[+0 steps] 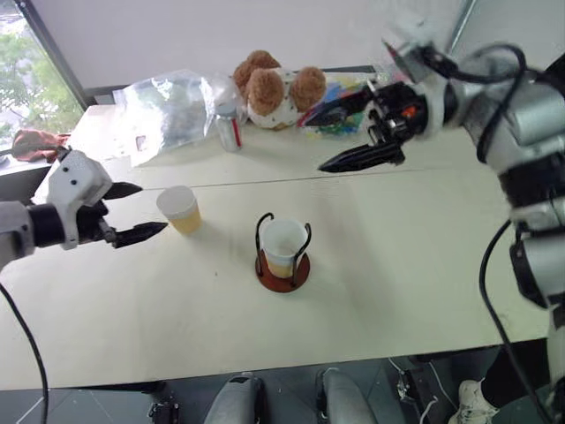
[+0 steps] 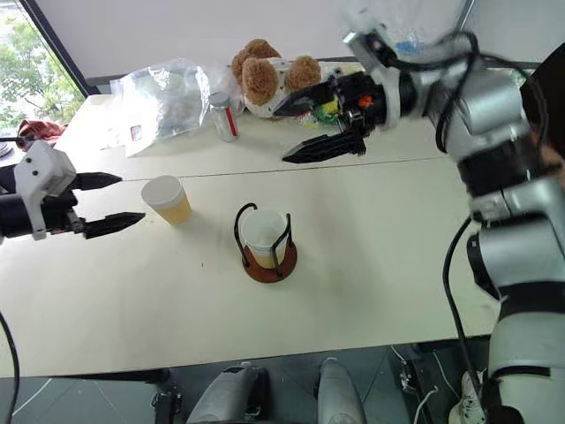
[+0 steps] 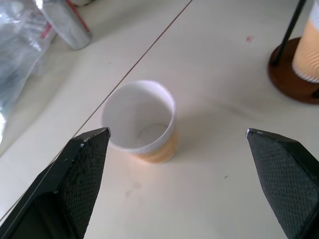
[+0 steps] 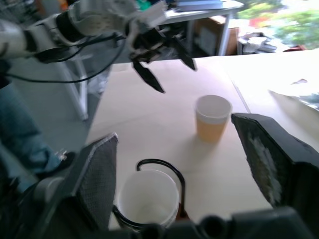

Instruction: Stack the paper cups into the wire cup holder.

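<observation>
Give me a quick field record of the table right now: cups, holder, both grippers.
holder: wire cup holder upright mid-table
cup in holder: paper cup seated inside the wire loops
loose cup: paper cup upright on the table, left of the holder, untouched
left gripper: open, empty, beside the loose cup, aimed at it
right gripper: open, empty, raised above the table behind the holder
clutter: teddy bear, plastic bag at the far edge

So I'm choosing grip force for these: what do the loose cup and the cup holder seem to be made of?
The loose paper cup looks like thin matte paper: white inside and rim, yellow-orange faintly ribbed lower wall, so probably easy to crush. The wire cup holder has thin black uprights, apparently coated metal wire, on a round reddish-brown base that could be wood or plastic; its look leaves that open.
</observation>
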Robot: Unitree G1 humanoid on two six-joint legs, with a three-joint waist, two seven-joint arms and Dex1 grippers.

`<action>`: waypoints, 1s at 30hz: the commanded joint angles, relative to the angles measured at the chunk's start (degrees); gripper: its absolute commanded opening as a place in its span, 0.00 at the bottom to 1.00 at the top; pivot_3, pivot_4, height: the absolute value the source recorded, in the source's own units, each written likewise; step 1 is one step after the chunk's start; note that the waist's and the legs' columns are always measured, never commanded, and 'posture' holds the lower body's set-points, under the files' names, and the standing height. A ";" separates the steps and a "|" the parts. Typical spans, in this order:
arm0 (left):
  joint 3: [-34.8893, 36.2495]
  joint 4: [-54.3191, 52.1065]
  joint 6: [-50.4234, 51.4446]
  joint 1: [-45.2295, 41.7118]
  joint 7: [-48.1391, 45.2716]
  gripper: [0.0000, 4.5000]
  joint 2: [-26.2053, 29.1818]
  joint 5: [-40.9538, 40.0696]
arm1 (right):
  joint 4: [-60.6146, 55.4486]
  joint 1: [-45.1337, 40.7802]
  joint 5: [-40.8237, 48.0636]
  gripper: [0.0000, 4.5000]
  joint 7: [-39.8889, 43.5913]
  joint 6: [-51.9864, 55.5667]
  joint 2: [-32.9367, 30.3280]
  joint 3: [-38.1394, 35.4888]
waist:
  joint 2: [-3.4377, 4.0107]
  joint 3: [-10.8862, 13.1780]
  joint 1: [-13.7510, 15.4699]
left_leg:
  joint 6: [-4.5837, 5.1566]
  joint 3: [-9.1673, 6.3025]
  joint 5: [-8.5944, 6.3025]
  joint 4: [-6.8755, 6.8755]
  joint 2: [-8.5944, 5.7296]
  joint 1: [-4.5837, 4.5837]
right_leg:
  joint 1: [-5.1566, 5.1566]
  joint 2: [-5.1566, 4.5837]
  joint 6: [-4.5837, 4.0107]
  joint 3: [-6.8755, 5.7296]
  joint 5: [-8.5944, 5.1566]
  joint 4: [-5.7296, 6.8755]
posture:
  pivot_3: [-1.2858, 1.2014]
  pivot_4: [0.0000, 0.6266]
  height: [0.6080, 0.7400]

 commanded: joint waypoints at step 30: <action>-29.96 50.79 -39.51 -39.08 -24.76 0.71 -14.75 28.69 | -39.19 20.90 5.07 0.89 -11.10 20.06 -7.20 -20.40 | -0.13 0.02 0.27 | 0.49 0.19 -0.23 0.36 0.01 0.00 | 0.16 0.21 0.08 -0.07 0.03 0.13 | 0.52 0.24 1.00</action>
